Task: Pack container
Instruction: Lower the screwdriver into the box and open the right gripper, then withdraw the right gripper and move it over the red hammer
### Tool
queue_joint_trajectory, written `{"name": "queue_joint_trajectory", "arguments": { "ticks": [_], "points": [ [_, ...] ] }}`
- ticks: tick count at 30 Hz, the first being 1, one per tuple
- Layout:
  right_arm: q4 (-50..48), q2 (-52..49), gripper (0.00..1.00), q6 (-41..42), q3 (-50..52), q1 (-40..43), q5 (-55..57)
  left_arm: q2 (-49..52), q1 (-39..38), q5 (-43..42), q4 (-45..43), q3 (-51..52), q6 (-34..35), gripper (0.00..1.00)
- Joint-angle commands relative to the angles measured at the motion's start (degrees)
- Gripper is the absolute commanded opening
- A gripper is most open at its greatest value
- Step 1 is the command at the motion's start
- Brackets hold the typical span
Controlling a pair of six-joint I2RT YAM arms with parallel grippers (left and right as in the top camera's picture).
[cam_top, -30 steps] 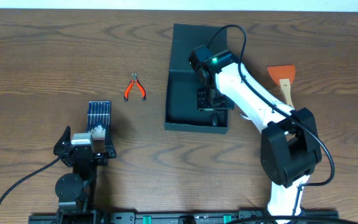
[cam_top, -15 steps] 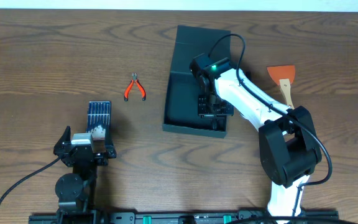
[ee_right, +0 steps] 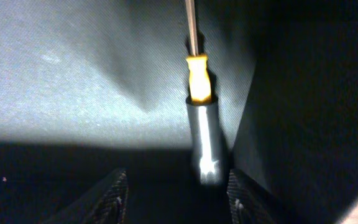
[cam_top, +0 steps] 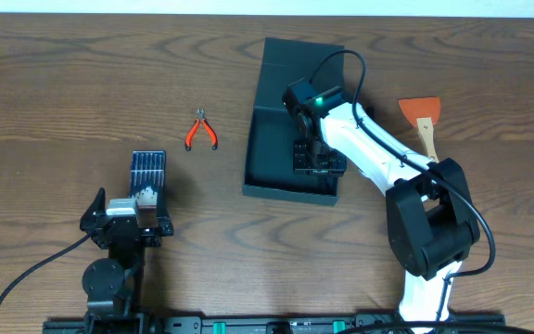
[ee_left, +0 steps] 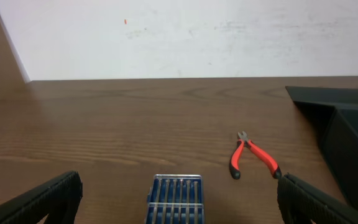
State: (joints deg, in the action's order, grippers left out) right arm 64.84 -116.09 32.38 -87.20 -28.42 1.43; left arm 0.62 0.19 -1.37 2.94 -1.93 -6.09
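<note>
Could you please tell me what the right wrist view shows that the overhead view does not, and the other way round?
Only the right wrist view: a screwdriver lying inside the container beside its wall, untouched between the open jaws of the right tool. Only the overhead view: red pliers, a blue case and an orange scraper on the table, outside the container. Both: the container's dark interior with the right tool in it.

container (cam_top: 272, 153): dark teal-green, plain
pliers (cam_top: 201, 131): orange-red handles, dark head
case (cam_top: 147, 172): blue, lengthwise stripes
scraper (cam_top: 422, 116): orange blade, pale wood handle
screwdriver (ee_right: 199, 81): yellow collar, black handle
table (cam_top: 63, 93): brown, wood-grain streaks
</note>
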Motion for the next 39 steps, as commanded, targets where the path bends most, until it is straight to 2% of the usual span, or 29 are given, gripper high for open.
{"name": "queue_joint_trajectory", "arguments": {
  "ticks": [1,4,13,19,24,33,39],
  "points": [
    [-0.92,0.68,0.54,-2.03,0.35,1.01,0.04,-0.35,-0.26,0.09,1.03,1.64,-0.52,0.98],
    [-1.7,0.68,0.5,-3.98,0.35,2.21,0.04,-0.35,-0.26,0.09,1.03,1.62,-0.52,0.99],
    [-1.31,0.68,0.49,-12.79,0.35,8.87,-1.77,-0.35,-0.26,0.09,1.03,1.62,-0.52,0.99],
    [-1.38,0.68,0.55,-18.84,0.33,11.26,-3.65,-0.33,-0.26,0.11,1.03,1.64,-0.52,0.99],
    [-1.51,0.68,0.57,-25.0,0.31,10.78,-10.32,-0.33,-0.26,0.09,1.03,1.62,-0.55,0.99],
    [-2.27,0.68,0.6,-27.19,-1.99,7.85,-14.21,-0.33,-0.26,0.09,1.03,1.62,-0.52,0.99],
    [0.85,0.7,0.61,-27.34,-10.82,6.8,-14.38,-0.35,-0.26,0.09,1.03,1.64,-0.52,0.98]
  ]
}}
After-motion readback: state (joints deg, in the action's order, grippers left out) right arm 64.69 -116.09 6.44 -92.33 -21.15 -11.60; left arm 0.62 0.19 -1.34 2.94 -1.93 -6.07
